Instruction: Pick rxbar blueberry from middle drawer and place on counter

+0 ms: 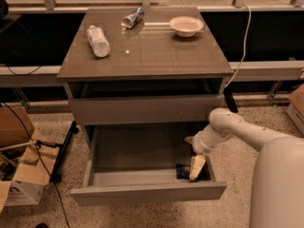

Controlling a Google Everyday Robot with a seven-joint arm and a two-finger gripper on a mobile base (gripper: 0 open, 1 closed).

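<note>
On the floor at far left we see cardboard boxes (pixel 19 184). In the middle, the glossy grey worktop (pixel 147 61) carries a clear bottle (pixel 98 41) lying on its side at left, a crushed can (pixel 133 18) at the back and a pale bowl (pixel 186 25) at back right. Below a partly open drawer, the open drawer (pixel 142 194) is pulled out. In its front right corner lies the dark snack bar (pixel 182 171). The gripper (pixel 197 166) points down into that corner, at the bar's right end. It is fully open, and does not have hold of the bar. The white arm (pixel 247 132) reaches in from the right.
</note>
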